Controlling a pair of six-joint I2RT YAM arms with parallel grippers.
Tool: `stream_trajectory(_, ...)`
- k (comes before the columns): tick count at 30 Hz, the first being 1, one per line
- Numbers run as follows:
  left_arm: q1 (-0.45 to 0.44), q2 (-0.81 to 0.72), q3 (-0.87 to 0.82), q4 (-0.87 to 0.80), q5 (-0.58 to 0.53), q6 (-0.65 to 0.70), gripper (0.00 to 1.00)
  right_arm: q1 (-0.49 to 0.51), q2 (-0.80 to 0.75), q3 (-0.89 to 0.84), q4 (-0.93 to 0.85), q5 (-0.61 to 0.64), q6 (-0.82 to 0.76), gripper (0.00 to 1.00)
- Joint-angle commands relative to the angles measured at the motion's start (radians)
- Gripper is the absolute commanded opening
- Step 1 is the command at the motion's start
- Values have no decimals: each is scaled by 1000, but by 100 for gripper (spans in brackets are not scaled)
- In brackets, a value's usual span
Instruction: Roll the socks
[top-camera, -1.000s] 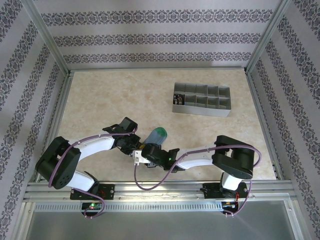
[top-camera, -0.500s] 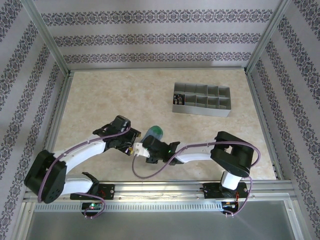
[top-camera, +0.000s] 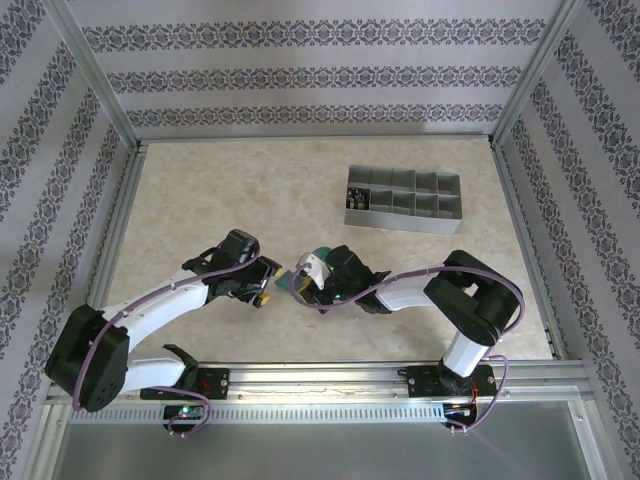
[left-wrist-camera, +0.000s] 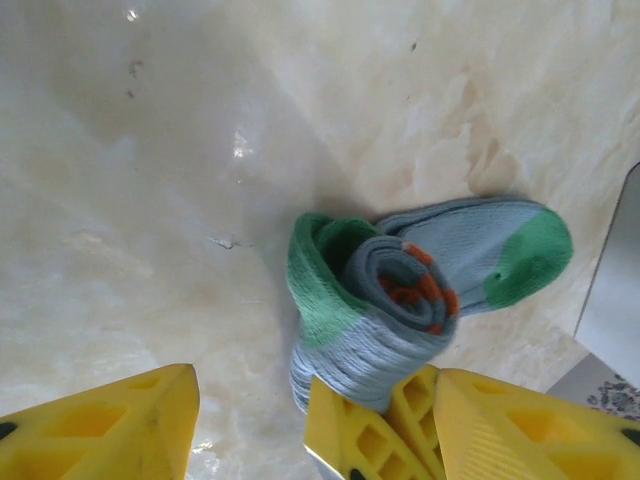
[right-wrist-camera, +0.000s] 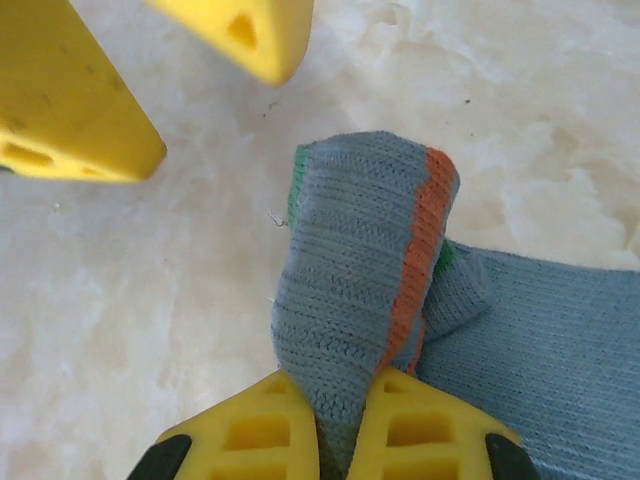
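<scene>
Soft knitted cloth in the sock (right-wrist-camera: 350, 300) — fine ribs, matt, slightly fuzzy at the edges, with orange and green yarn in the same knit. Hard moulded plastic in the yellow fingers (right-wrist-camera: 250, 440), matt to faintly satin, with cast hollows. Smooth, glossy stone-look tabletop (left-wrist-camera: 150, 200), cream marbling, bright glints off the sheen. Bare brushed metal along the frame rails (top-camera: 300, 372) — dull silver, ridged. Matt grey on the compartment tray (top-camera: 403, 224); plastic or metal, cannot tell. Smooth white and black plastic shells on the arms (top-camera: 170, 302), lightly shiny. Flat, matt printed pattern on the walls (top-camera: 300, 80), paper-like.
</scene>
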Motion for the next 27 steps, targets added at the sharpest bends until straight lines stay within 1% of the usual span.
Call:
stream_trajectory(1, -27, 42, 23, 83, 14, 39, 61, -40, 98, -96, -171, -52, 113, 0)
stream_trajectory(5, -49, 106, 42, 139, 14, 46, 61, -78, 125, -98, -163, -89, 154, 0)
stream_trajectory(13, -71, 229, 97, 204, 14, 87, 61, -136, 144, -93, -188, -119, 194, 0)
stream_trajectory(19, -77, 330, 106, 224, 35, 119, 57, -190, 172, -79, -199, -152, 234, 0)
stream_trajectory(22, -86, 362, 103, 210, 33, 131, 52, -222, 190, -76, -176, -198, 265, 0)
stream_trajectory(23, -88, 379, 109, 199, 37, 140, 49, -232, 197, -72, -173, -212, 274, 0)
stream_trajectory(24, -90, 395, 116, 186, 43, 150, 42, -239, 205, -68, -171, -224, 281, 0)
stream_trajectory(25, -93, 408, 120, 174, 50, 157, 34, -243, 210, -64, -173, -230, 283, 0)
stream_trajectory(26, -92, 420, 122, 159, 57, 161, 19, -247, 213, -60, -183, -234, 280, 0)
stream_trajectory(27, -94, 426, 122, 129, 60, 161, 7, -247, 211, -53, -201, -228, 266, 0)
